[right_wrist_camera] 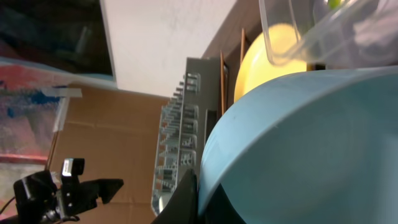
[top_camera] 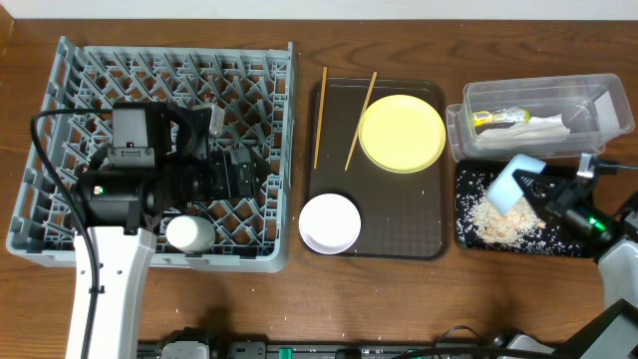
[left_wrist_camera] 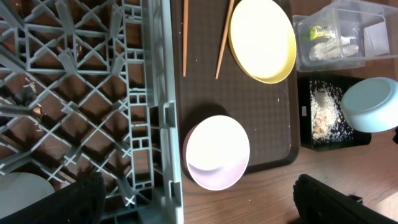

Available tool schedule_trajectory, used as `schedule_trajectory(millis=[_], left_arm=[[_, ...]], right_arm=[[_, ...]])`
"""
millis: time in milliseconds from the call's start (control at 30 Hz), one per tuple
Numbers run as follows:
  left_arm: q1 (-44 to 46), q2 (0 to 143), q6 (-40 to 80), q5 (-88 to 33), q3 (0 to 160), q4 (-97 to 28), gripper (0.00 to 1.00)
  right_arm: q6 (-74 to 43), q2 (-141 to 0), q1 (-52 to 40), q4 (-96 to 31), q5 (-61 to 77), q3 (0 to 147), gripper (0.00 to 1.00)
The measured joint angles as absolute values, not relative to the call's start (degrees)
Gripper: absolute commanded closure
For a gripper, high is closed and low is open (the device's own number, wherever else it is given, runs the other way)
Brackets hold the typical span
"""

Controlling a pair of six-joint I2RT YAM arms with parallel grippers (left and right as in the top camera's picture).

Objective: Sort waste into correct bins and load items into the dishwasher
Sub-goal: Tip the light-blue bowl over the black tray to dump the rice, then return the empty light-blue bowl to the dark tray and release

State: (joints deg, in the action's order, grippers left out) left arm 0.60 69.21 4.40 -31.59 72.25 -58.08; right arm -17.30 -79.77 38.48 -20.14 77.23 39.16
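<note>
My right gripper (top_camera: 543,191) is shut on the rim of the light blue bowl (top_camera: 513,181), which it holds tilted over the black tray (top_camera: 467,235) with beige crumbs (top_camera: 503,224). The bowl fills the right wrist view (right_wrist_camera: 298,143) at the fingers (right_wrist_camera: 199,186). The clear tub (top_camera: 610,100) holds the green-and-yellow wrapper (top_camera: 493,118) and the white napkin (top_camera: 543,128). The yellow plate (top_camera: 402,133), small white bowl (top_camera: 329,221) and two chopsticks (top_camera: 320,118) lie on the brown tray (top_camera: 399,214). My left gripper (left_wrist_camera: 199,205) is open and empty over the right edge of the grey rack (top_camera: 60,120).
A white round object (top_camera: 187,232) sits in the rack's front part, under my left arm. The brown tray lies between the rack and the two bins. Bare wooden table runs along the front edge.
</note>
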Motion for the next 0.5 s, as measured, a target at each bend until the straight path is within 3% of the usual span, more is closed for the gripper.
schedule_trajectory(millis=[233,500], left_arm=[[0.60,69.21,4.40,-31.59,72.25,-58.08,0.02],[0.60,69.21,4.40,-31.59,72.25,-58.11,0.02]], right_arm=[[-15.38,-78.41,30.46,-22.85,74.96,39.16,0.99],[-14.79,-63.68,3.99,-26.50,57.82,39.29,0.99]])
